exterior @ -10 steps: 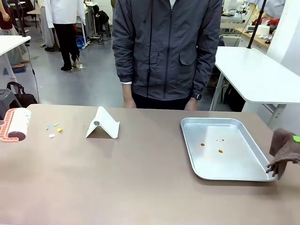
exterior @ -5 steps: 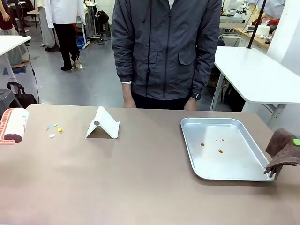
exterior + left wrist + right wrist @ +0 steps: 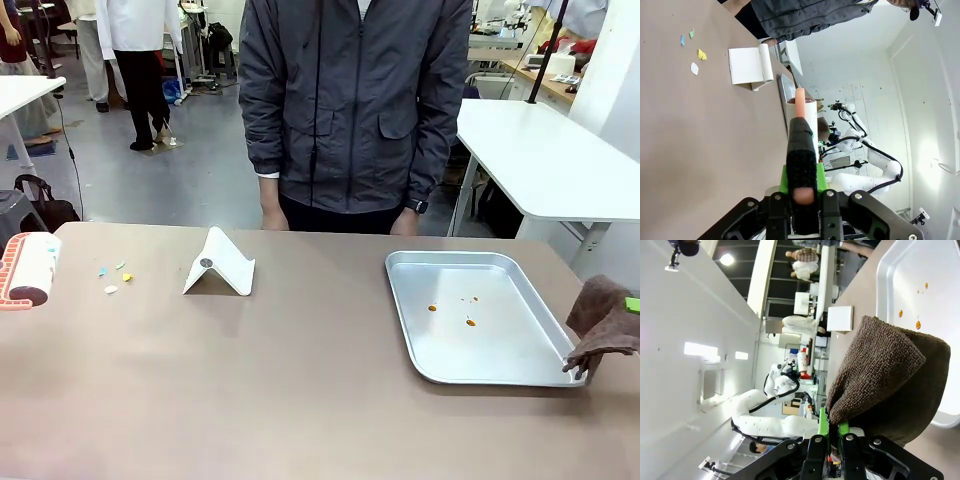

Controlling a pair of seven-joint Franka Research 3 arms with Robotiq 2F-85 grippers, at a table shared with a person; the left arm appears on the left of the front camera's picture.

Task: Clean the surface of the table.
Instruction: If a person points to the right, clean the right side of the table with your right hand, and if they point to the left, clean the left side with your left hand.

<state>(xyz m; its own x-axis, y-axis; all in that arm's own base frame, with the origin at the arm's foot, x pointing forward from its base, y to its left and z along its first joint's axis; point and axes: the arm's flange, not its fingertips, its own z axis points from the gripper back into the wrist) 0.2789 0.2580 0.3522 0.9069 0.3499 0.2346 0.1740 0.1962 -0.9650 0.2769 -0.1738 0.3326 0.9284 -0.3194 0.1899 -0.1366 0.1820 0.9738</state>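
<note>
Two tools are in hand. The left jaws are clamped narrow on the orange handle of a lint roller [image 3: 29, 268], which hovers far left of the metal tray [image 3: 402, 264] at the table edge. The right jaws are pinched tight on a fold of brown cloth [image 3: 603, 318], which hangs just right of the tray's near right corner. The table [image 3: 300, 390] spans the whole foreground under everything. Four small paper scraps [image 3: 115, 278] lie on it well left of the tray, between the roller and a white folded stand [image 3: 220, 265]. A few orange crumbs [image 3: 468, 322] sit inside the tray.

Risk 1: the roller comes in too flat or too fast and shoves the light scraps along instead of sticking them. It could then flick them off the table end farthest from the tray.

Risk 2: a long stroke toward the tray clips the stand, which looks light and would tip or slide.

Risk 3: the cloth's loose tip is at the tray rim, touching or not I cannot tell. A sideways move may snag the rim, drag the tray or spill crumbs onto the table.

Risk 4: the cloth is held by a small pinch only, so it may slip out under wiping pressure.

Risk 5: the person [image 3: 350, 110] stands at the table's far edge with hands close behind the tray, so a wide sweep could reach them.
</note>
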